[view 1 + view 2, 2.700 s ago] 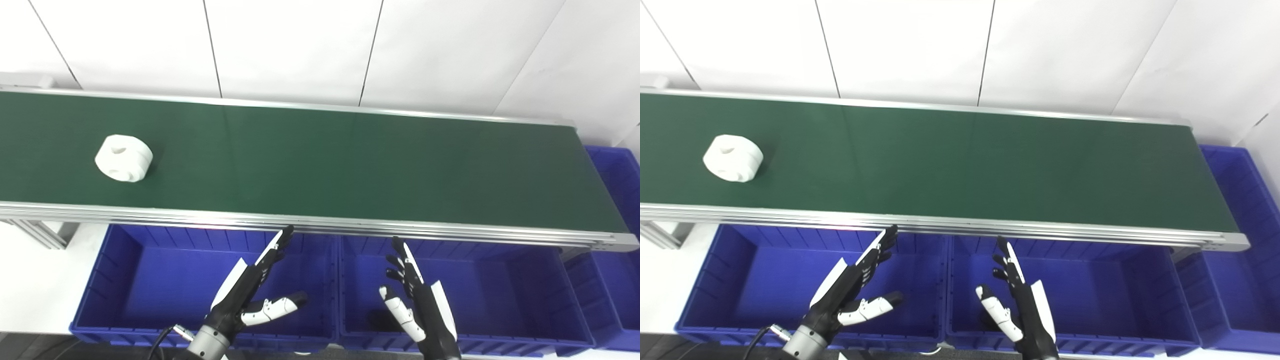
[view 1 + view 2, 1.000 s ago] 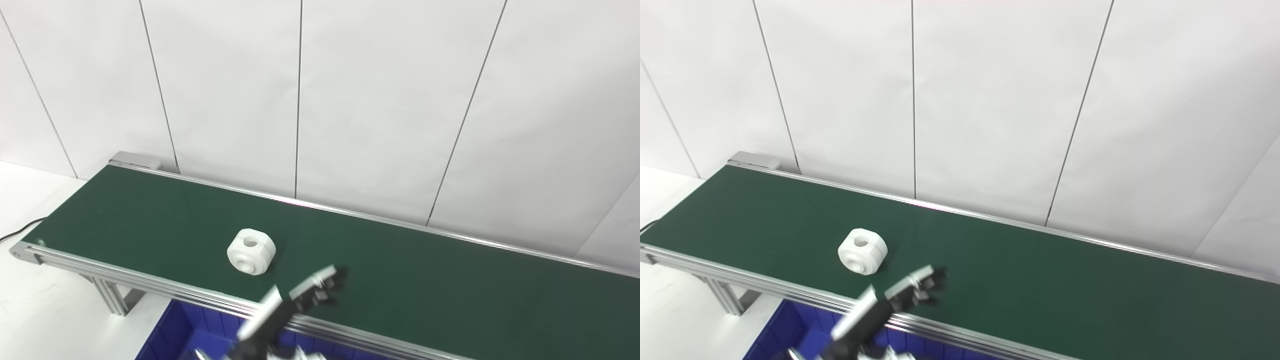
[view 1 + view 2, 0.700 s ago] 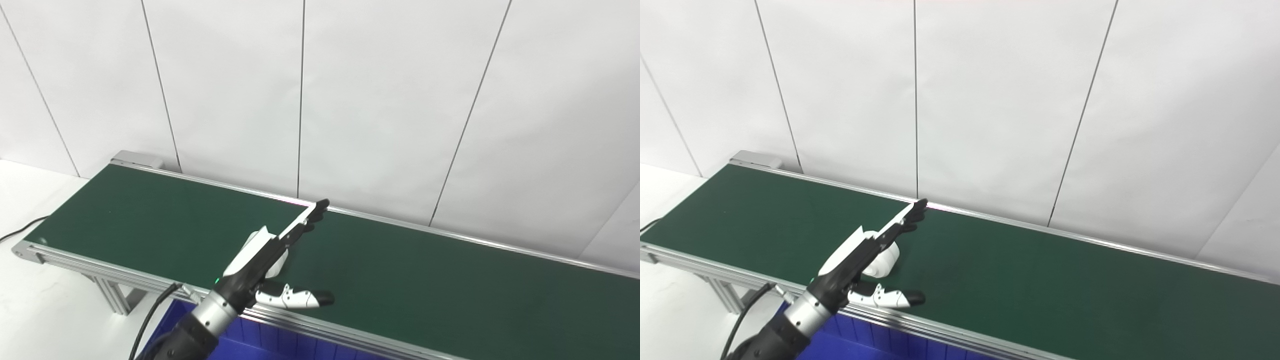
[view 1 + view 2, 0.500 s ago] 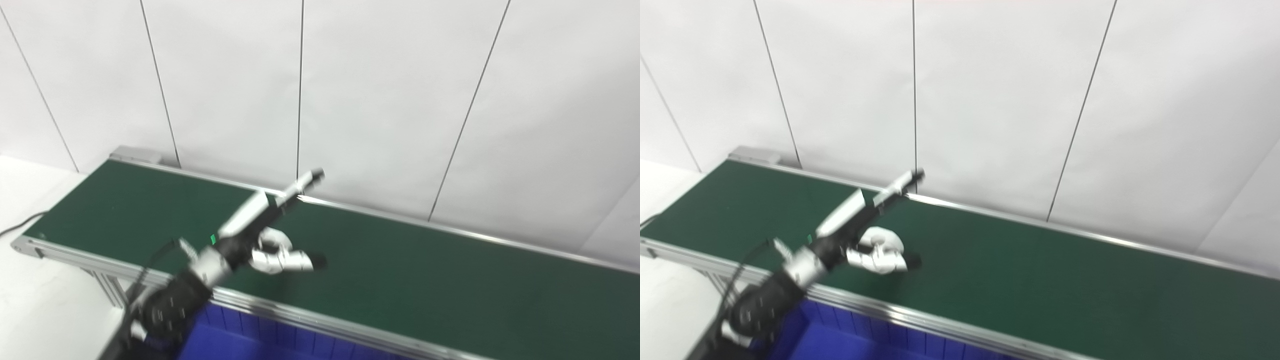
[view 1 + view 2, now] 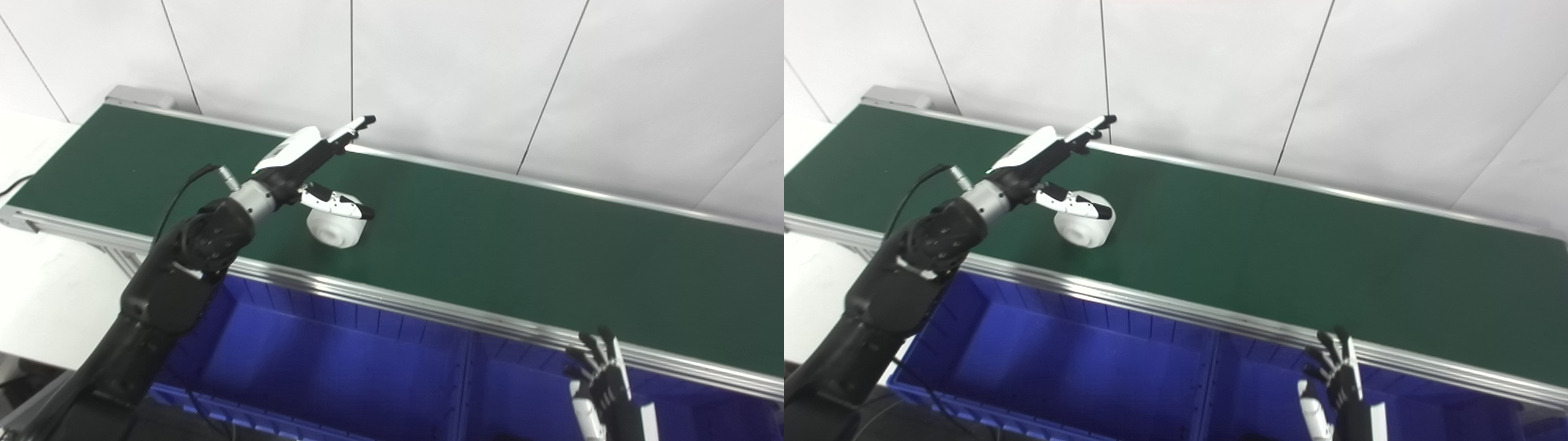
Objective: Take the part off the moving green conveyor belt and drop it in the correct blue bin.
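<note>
Since half a second ago your left hand (image 5: 309,165) has reached farther over the long dark green conveyor belt (image 5: 520,245); its fingers (image 5: 352,127) are spread, gripping nothing, thumb across the top of the white round plastic part with a centre hole (image 5: 335,228), which lies on the belt's near-left stretch. Your right hand (image 5: 603,389) hovers open above the blue plastic bins (image 5: 343,355) below the near rail.
</note>
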`<state>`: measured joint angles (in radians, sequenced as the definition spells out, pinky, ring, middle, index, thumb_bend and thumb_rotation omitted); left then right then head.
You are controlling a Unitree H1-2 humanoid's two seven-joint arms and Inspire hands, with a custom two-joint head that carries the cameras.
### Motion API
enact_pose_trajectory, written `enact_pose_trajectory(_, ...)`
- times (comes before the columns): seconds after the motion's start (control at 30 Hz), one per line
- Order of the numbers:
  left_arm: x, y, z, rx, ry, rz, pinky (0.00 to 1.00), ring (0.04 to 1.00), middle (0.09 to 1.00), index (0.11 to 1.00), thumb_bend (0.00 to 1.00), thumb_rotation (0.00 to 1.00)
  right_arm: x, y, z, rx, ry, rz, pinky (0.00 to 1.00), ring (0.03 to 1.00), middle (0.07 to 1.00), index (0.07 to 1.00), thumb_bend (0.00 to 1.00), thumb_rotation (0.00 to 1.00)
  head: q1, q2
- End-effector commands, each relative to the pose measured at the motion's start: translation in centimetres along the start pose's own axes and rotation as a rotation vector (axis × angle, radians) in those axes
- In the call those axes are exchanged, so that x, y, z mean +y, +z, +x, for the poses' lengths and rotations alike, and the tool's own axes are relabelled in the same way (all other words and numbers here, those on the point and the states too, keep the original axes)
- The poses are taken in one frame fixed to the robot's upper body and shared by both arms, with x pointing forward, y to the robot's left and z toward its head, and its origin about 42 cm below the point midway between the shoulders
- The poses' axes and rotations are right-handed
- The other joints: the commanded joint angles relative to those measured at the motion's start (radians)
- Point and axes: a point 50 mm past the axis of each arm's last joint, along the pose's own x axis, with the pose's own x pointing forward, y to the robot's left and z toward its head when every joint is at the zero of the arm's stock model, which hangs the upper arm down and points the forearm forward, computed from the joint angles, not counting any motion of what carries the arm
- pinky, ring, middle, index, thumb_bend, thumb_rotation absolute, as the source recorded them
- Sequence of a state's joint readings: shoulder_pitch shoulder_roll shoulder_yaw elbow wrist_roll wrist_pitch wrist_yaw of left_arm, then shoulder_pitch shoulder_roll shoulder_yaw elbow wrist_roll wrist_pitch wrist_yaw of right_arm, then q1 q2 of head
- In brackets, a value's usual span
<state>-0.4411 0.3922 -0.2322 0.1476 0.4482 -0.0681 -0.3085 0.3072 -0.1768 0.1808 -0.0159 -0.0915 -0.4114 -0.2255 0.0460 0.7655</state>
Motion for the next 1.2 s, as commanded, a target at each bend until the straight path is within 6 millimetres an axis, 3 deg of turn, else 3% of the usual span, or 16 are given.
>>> enact_pose_trajectory(0.0, 1.5, 0.8, 1.1, -0.042, 0.020, 0.083, 0.85, 0.942, 0.991, 1.000, 0.81, 0.29, 0.0, 1.4, 0.5, -0.098, -0.006, 0.021, 0.72, 0.821, 0.897, 0.976, 0.62, 0.77, 0.007, -0.004)
enact_pose_trajectory(0.33, -2.0, -0.3, 3.3, -0.001, -0.069, 0.230, 0.94, 0.972, 0.978, 0.995, 0.88, 0.20, 0.0, 1.6, 0.4, -0.099, -0.031, 0.034, 0.72, 0.805, 0.881, 0.968, 0.63, 0.77, 0.018, -0.012)
enact_pose_trajectory(0.53, -3.9, -1.0, 4.4, 0.022, -0.110, 0.262, 0.94, 0.963, 0.968, 0.980, 0.89, 0.12, -0.1, 1.6, 0.4, -0.098, -0.037, 0.029, 0.71, 0.797, 0.871, 0.961, 0.63, 0.77, 0.022, -0.010)
enact_pose_trajectory(0.6, -4.6, -1.3, 4.7, 0.037, -0.092, 0.263, 0.90, 0.945, 0.950, 0.964, 0.87, 0.06, -0.2, 1.6, 0.5, -0.098, -0.035, 0.027, 0.71, 0.799, 0.872, 0.963, 0.63, 0.78, 0.022, -0.009)
enact_pose_trajectory(0.63, -4.9, -1.5, 4.9, 0.040, -0.075, 0.260, 0.82, 0.883, 0.889, 0.900, 0.82, 0.02, -0.2, 1.5, 0.5, -0.097, -0.034, 0.027, 0.71, 0.800, 0.872, 0.963, 0.63, 0.78, 0.022, -0.009)
enact_pose_trajectory(0.67, -5.3, -1.6, 5.1, 0.040, -0.039, 0.248, 0.80, 0.867, 0.874, 0.884, 0.81, 0.02, -0.3, 1.6, 0.5, -0.098, -0.036, 0.027, 0.71, 0.801, 0.872, 0.963, 0.63, 0.78, 0.026, -0.009)
enact_pose_trajectory(0.73, -6.0, -1.8, 5.4, 0.032, 0.023, 0.232, 0.48, 0.579, 0.606, 0.640, 0.61, 0.00, -0.3, 1.6, 0.4, -0.098, -0.038, 0.028, 0.71, 0.799, 0.869, 0.964, 0.63, 0.77, 0.025, -0.011)
enact_pose_trajectory(0.83, -6.6, -1.5, 5.8, 0.007, 0.109, 0.216, 0.38, 0.460, 0.475, 0.548, 0.53, 0.00, -0.4, 1.6, 0.5, -0.098, -0.037, 0.029, 0.70, 0.798, 0.867, 0.963, 0.63, 0.77, 0.026, -0.010)
enact_pose_trajectory(0.9, -6.8, -1.1, 6.0, -0.009, 0.148, 0.192, 0.37, 0.401, 0.482, 0.548, 0.50, 0.00, -0.3, 1.6, 0.6, -0.098, -0.040, 0.031, 0.70, 0.795, 0.863, 0.959, 0.63, 0.77, 0.028, -0.008)
enact_pose_trajectory(1.17, -6.5, 0.2, 6.1, -0.082, 0.231, 0.134, 0.39, 0.394, 0.505, 0.541, 0.49, 0.00, -0.1, 1.6, 0.7, -0.103, -0.043, 0.024, 0.68, 0.782, 0.854, 0.953, 0.63, 0.77, 0.017, 0.006)
